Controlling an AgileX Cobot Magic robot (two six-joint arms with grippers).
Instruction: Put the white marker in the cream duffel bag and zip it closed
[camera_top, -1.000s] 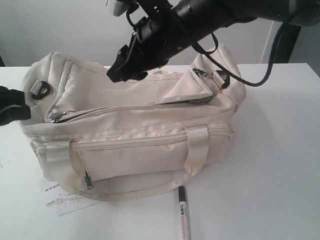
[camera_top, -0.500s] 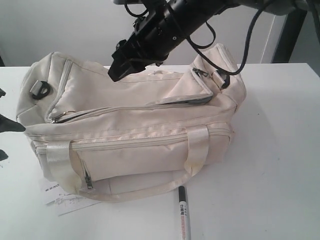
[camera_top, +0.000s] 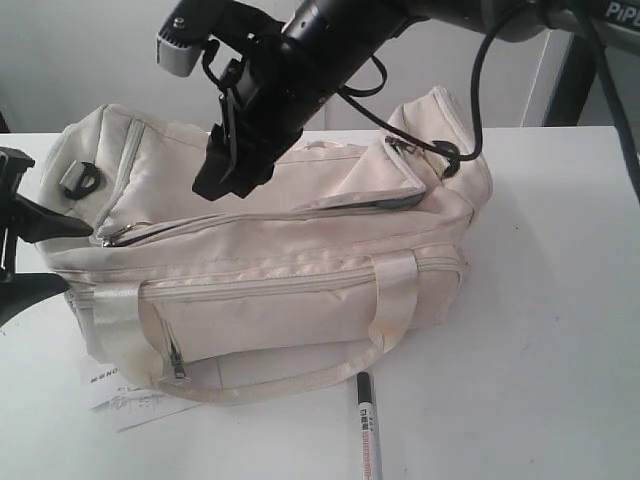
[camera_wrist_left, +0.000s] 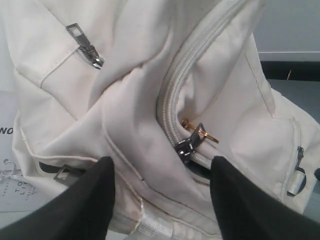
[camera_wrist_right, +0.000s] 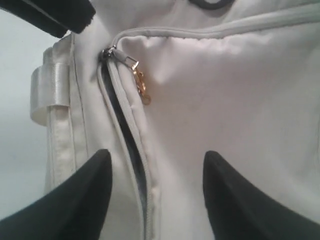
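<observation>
At the bottom middle of the exterior view, the white marker (camera_top: 366, 430) is seen lying on the white table (camera_top: 560, 300), black cap up, just beside the front of the bag but not in it. A paper tag (camera_top: 115, 395) is tucked partly under the bag at the lower left. The cream duffel bag (camera_top: 280, 270) is spread over the middle of the picture, with a shiny strap handle (camera_top: 395, 300) hanging down its front. The top zip is left partly open near the right end, where a thin dark gap (camera_top: 390, 203) is seen. At the left edge, the left gripper (camera_top: 75, 258) is held against the end of the bag with its jaws spread wide; nothing is held in them. In its wrist view a zip pull (camera_wrist_left: 190, 142) with a small gold ring (camera_wrist_left: 200, 131) is seen between the two black fingers (camera_wrist_left: 95, 195). It cannot be told if the cloth is touched by them. Higher up, left of the middle, the right gripper (camera_top: 230, 185) is hung over the top of the bag. Its jaws are also wide open and empty. Behind it all, a pale wall (camera_top: 80, 60) is seen.
</observation>
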